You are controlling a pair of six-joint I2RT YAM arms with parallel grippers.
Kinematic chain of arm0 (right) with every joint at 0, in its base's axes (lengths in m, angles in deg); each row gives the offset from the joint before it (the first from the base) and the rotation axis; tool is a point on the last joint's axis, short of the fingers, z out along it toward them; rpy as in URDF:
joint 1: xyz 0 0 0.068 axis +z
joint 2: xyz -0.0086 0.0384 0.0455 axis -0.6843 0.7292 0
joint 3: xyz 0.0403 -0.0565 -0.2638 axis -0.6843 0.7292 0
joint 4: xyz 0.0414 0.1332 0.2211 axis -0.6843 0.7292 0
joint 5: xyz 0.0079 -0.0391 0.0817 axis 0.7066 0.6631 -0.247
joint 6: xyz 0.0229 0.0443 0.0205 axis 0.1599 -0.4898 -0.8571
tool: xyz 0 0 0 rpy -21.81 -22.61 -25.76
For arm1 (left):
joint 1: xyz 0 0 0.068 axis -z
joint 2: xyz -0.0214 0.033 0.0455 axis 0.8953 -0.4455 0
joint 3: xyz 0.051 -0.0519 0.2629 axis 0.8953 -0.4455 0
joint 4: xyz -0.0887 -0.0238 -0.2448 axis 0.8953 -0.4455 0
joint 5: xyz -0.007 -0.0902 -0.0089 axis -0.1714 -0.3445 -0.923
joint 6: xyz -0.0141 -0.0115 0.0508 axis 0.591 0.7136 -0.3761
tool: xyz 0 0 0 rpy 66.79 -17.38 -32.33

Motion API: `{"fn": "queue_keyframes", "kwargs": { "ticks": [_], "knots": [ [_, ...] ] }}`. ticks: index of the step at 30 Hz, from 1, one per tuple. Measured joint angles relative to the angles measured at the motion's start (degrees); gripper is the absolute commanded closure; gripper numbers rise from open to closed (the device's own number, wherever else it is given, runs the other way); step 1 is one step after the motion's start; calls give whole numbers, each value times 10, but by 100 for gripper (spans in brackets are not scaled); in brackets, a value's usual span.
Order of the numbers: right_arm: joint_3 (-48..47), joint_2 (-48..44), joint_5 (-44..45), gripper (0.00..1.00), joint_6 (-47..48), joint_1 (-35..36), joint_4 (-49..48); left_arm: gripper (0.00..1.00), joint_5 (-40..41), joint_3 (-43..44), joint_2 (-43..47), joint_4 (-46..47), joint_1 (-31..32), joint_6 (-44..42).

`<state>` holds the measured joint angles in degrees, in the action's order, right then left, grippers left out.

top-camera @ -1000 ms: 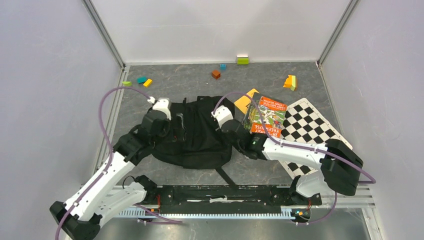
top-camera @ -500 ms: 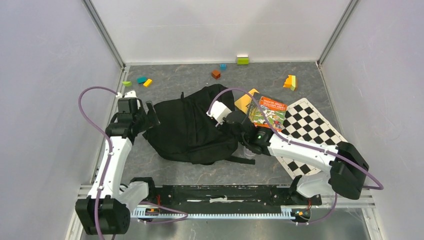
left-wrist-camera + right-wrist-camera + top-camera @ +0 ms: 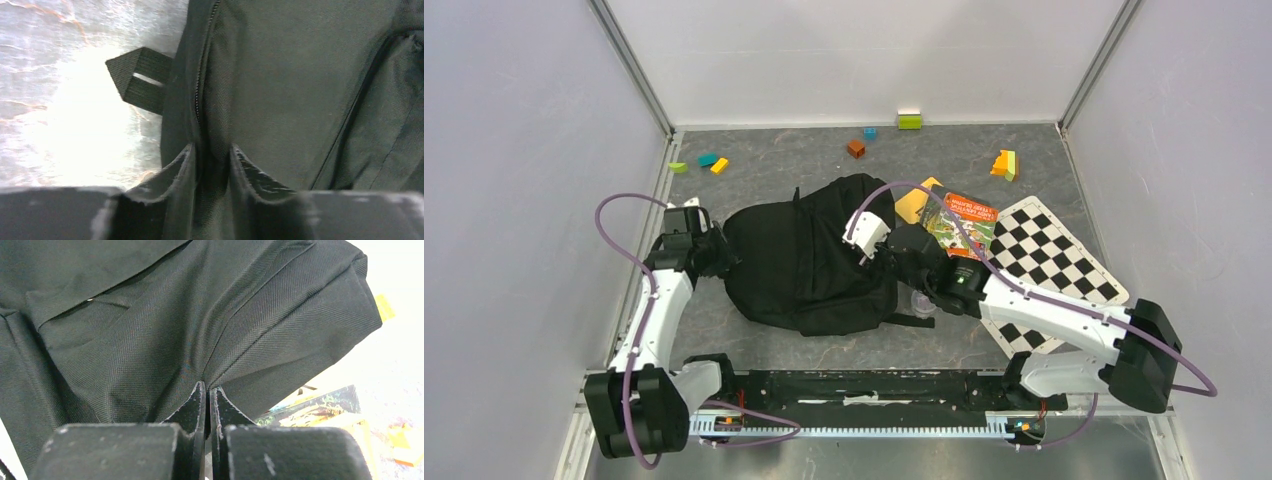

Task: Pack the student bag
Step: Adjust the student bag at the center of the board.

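Observation:
The student bag (image 3: 804,265), a large black fabric backpack, lies bunched in the middle of the table. My left gripper (image 3: 722,255) is at its left edge. In the left wrist view the left gripper (image 3: 211,150) is closing on a fold of the student bag (image 3: 300,75) beside the zipper (image 3: 200,85). My right gripper (image 3: 886,262) is at the bag's right side. In the right wrist view the right gripper (image 3: 207,386) is shut on a pinch of the student bag (image 3: 150,330), and the cloth puckers toward the tips.
A colourful book (image 3: 961,225) lies right of the bag, partly on a black-and-white checkered board (image 3: 1049,260), with an orange piece (image 3: 911,205) beside it. Small coloured blocks (image 3: 856,148) are scattered along the back. A strap loop (image 3: 142,80) sticks out at the bag's left edge.
My left arm pulled back to the left off the bag, then its wide-open jaws began to close on the bag's left edge. The bag bunched up and shifted, with the right gripper still pinching it.

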<state>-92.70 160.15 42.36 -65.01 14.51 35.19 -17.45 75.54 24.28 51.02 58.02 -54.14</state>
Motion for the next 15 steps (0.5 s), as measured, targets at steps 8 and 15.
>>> {"fn": "queue_keyframes", "kwargs": {
  "ticks": [8,15],
  "knots": [
    [-45,-14,7,100,8,4,39,98,-106,-31,80,8,-1,54],
    [-124,50,92,100,28,-5,21,98,-142,-6,192,-62,-2,60]
  ]
}}
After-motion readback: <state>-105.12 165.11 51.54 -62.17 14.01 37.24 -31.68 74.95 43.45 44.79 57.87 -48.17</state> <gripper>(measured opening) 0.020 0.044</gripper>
